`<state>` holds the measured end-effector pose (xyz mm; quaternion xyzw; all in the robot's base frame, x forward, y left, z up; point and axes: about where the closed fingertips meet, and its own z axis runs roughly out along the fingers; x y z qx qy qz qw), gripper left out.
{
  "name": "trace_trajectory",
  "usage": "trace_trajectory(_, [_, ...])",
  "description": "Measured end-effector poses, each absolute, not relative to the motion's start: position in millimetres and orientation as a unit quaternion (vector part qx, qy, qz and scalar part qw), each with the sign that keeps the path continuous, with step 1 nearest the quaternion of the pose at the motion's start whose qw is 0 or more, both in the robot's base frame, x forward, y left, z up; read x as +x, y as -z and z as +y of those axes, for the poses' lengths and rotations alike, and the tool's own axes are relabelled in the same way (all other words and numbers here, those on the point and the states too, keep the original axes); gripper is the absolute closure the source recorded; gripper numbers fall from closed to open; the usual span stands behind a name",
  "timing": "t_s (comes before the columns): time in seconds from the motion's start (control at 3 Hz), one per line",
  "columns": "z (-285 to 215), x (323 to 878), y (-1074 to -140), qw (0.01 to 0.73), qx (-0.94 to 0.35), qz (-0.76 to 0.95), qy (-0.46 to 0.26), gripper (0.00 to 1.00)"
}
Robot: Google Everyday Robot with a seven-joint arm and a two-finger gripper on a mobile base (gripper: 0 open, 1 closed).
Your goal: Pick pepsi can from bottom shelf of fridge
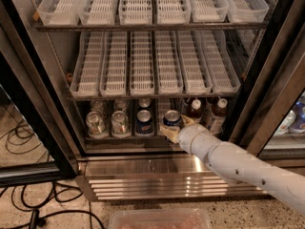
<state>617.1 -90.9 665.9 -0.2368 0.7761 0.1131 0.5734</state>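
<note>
The fridge [281, 56] stands open. On its dark bottom shelf [125, 139] stand two pepsi cans at the front, one in the middle [144, 122] and one to its right [171, 118], with a third [144, 103] behind. My gripper [174, 129], on a pale grey arm reaching in from the lower right, is at the right-hand pepsi can, against its lower front. It hides the can's lower part.
Four silver-green cans [95, 124] [119, 123] stand at the shelf's left and two brown bottles [194, 109] [218, 111] at its right. White trays [143, 66] fill the racks above. Below are the steel louvred base [162, 181], floor cables [28, 209] and a clear plastic tub [159, 219].
</note>
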Motion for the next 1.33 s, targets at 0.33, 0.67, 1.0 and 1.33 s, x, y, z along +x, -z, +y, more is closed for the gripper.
trace_trajectory(0.33, [-92,593,-665,0.541,-0.272,0.783,-0.144,1.0])
trace_trajectory(0.67, [-95,574,-664,0.515,-0.308,0.78,-0.177,1.0])
trace_trajectory(1.0, [-97,561,-667,0.501,-0.344,0.765,-0.214,1.0])
trace_trajectory(1.33, [-95,549,-668,0.477,-0.38,0.75,-0.256,1.0])
